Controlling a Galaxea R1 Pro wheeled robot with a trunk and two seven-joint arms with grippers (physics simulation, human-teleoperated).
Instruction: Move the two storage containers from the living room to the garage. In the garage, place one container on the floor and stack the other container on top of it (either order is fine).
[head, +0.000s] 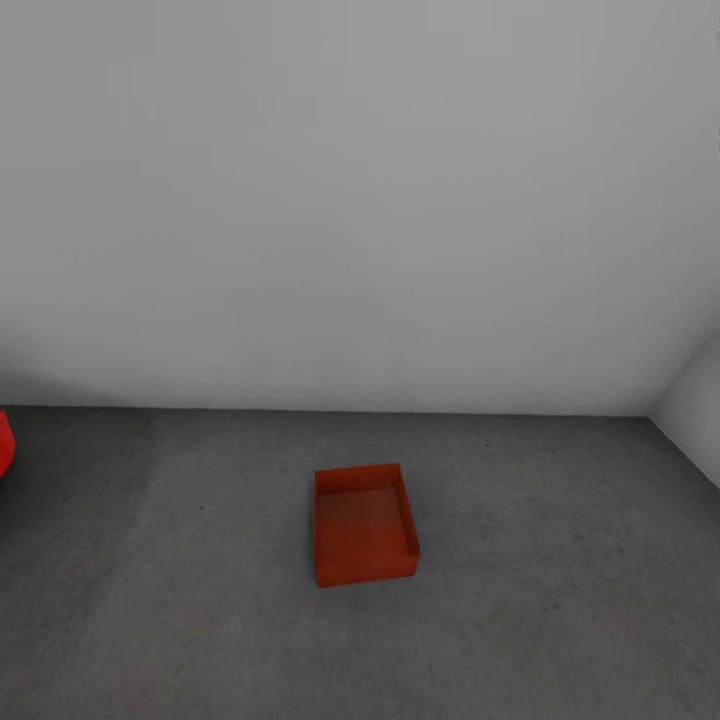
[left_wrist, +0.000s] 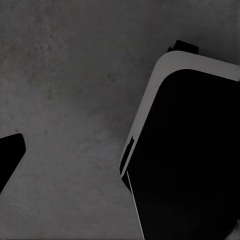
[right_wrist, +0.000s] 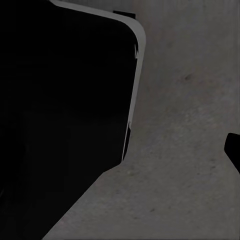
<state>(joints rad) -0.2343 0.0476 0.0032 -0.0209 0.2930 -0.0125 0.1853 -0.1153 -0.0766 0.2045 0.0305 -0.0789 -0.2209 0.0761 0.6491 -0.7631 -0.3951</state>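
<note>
- Orange-red, open-topped and upright, one storage container (head: 364, 523) sits on the dark grey concrete floor (head: 560, 600) of the garage, a little ahead of us and roughly central in the head view, well short of the plain white wall (head: 360, 200).
- We see nothing inside it and nothing on top of it, so the stack is not yet made.
- At the far left edge of the head view a small red shape (head: 4, 442) pokes in; it is too cropped for us to say what it is.
- Our wrist views look down at the same rough concrete, each beside a large black body with a pale rim (left_wrist: 150, 105), which we take to be part of our own base.
- A dark tip shows at the edge of each wrist view, (left_wrist: 10, 155) on the left and (right_wrist: 233, 150) on the right; these may be fingers, but we cannot tell whether either gripper is spread or closed, and we see nothing held in either.
- We judge the first half done: one bin is placed on the garage floor.
- Next, as we read it, we need the second bin brought here, lined up squarely over this one and lowered onto it, keeping its long side matched to the lower bin's.
</note>
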